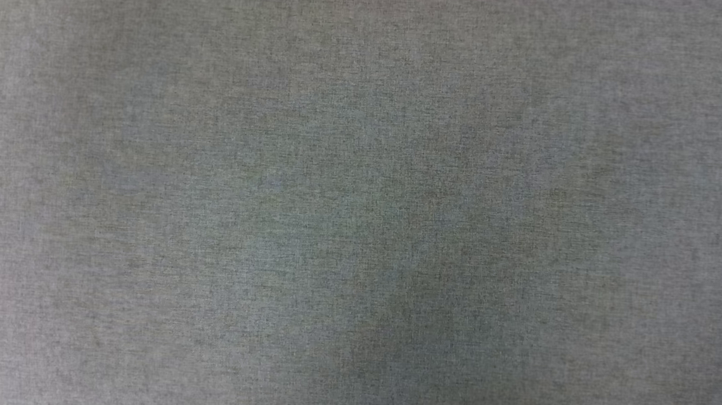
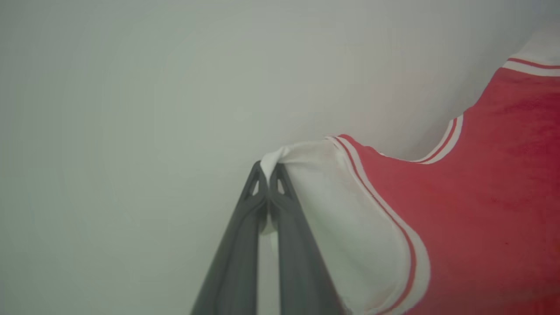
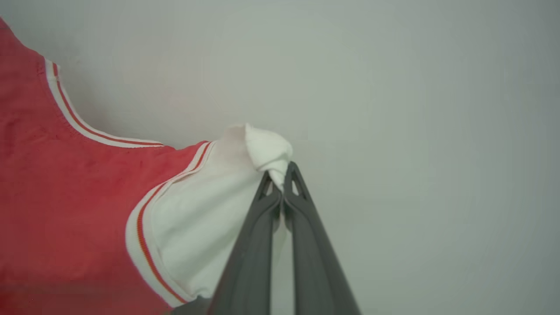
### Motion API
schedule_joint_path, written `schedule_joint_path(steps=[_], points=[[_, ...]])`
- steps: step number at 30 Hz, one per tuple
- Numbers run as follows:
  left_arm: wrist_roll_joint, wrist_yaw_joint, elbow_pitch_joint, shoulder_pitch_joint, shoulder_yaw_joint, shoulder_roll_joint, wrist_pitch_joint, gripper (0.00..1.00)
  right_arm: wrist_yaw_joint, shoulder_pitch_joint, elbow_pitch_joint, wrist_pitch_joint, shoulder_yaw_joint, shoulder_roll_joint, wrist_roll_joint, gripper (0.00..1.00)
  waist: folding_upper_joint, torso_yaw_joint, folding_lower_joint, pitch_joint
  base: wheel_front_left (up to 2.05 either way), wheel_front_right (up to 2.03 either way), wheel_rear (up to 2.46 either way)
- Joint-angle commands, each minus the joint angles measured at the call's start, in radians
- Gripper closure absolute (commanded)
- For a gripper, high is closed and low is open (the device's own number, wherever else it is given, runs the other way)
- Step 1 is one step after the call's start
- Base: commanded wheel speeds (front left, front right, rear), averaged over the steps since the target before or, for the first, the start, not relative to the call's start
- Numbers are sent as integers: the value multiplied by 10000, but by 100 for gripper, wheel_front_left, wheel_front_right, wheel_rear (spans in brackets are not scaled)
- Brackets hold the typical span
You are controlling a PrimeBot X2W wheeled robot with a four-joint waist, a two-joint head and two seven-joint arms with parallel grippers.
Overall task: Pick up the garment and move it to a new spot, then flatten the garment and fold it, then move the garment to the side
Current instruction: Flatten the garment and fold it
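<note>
1. head view: a grey cloth surface (image 1: 361, 202); fine speckled weave, kinda mottled with darker and lighter patches; looks flat
2. left wrist view: a pale backdrop (image 2: 131, 87); plain greyish-white, smooth; can't tell if it's wall or ceiling
3. right wrist view: same pale backdrop (image 3: 415, 109); bit darker toward the right edge
</note>
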Motion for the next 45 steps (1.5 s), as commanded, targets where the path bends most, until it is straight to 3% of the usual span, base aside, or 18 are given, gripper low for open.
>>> schedule_joint_path(steps=[1,10,15,30,36,45], points=[[-36,-11,76,275,-52,5,-103,100,-11,164,51,-133,74,57,79,100,0,-13,-1,-24,0,0,0],[-611,-136,-104,3381,-352,192,-1147,100,-11,2649,226,-1352,1212,64,1370,100,0,-62,-1,-643,0,0,0],[-1037,147,-842,5410,-345,417,-1373,100,-11,4307,-134,-1737,1724,-233,2106,100,0,-46,-1,-1260,0,0,0],[-2385,1948,-4681,12070,-675,2248,-1173,100,-11,9850,-2162,-1850,2239,-1455,3702,100,0,-64,-1,-3388,0,0,0],[-2927,2658,-5714,13850,-733,2958,-1031,100,-9,11821,-2852,-1572,1886,-1989,3804,100,0,-37,-1,-4116,0,0,0],[-3611,3340,-6776,15974,-1014,3827,-781,100,-11,15055,-4065,-636,870,-2731,4048,100,0,93,-1,-5182,0,0,0]])
